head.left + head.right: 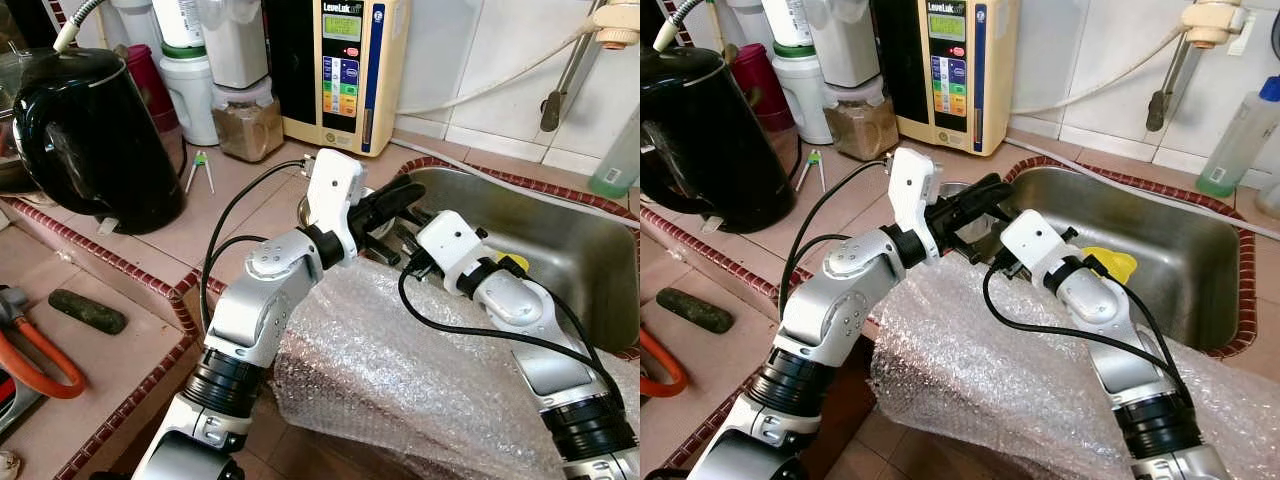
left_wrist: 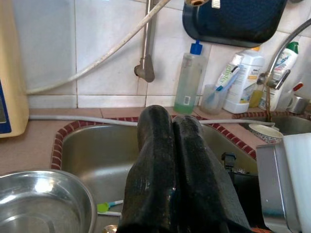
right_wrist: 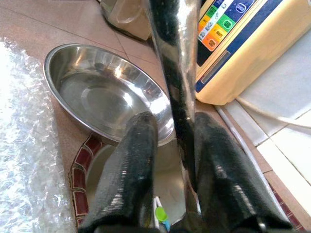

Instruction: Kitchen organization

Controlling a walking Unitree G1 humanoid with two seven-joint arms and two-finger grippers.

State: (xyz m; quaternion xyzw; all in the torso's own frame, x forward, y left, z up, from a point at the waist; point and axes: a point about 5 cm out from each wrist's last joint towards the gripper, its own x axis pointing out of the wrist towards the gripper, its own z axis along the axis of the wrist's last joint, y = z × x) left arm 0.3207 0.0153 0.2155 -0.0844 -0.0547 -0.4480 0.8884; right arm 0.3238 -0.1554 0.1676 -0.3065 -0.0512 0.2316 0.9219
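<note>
A steel bowl sits on the tiled counter at the near left corner of the sink. My left gripper is shut and empty, reaching past the bowl over the sink's left end. My right gripper is open just right of the bowl, pointing at it. A shiny dark rod stands between its fingers, close against one of them; I cannot tell what the rod is. A pair of green-joined training chopsticks lies in the sink under the grippers.
Bubble wrap covers the counter under both arms. A black kettle, jars and a cream water machine stand at the back left. A yellow item lies in the sink. Bottles stand behind it.
</note>
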